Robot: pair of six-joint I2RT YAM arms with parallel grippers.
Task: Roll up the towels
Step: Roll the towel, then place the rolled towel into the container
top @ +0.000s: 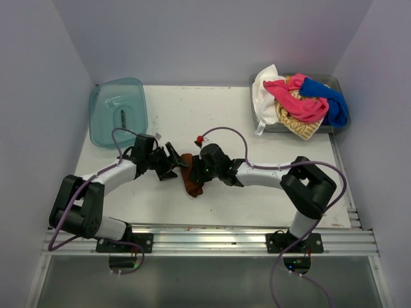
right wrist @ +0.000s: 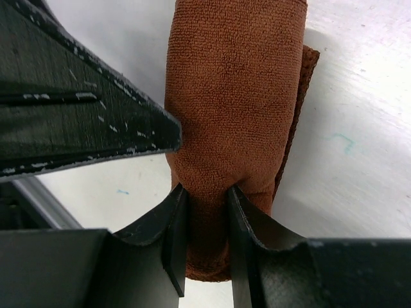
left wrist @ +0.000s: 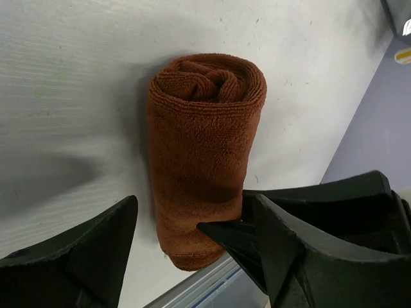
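One rolled rust-brown towel [left wrist: 204, 160] pinched by right end effector [right wrist: 205, 215]; left end effector [left wrist: 192, 215] spread wide.

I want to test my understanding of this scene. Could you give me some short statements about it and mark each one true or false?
1. The rust-brown towel lies rolled on the table. True.
2. The right gripper is open and touches nothing. False: it pinches one end of the rust-brown towel.
3. The left gripper is clamped on the roll. False: its jaws stand wide open.
4. The pink towel lies in the grey tray. True.
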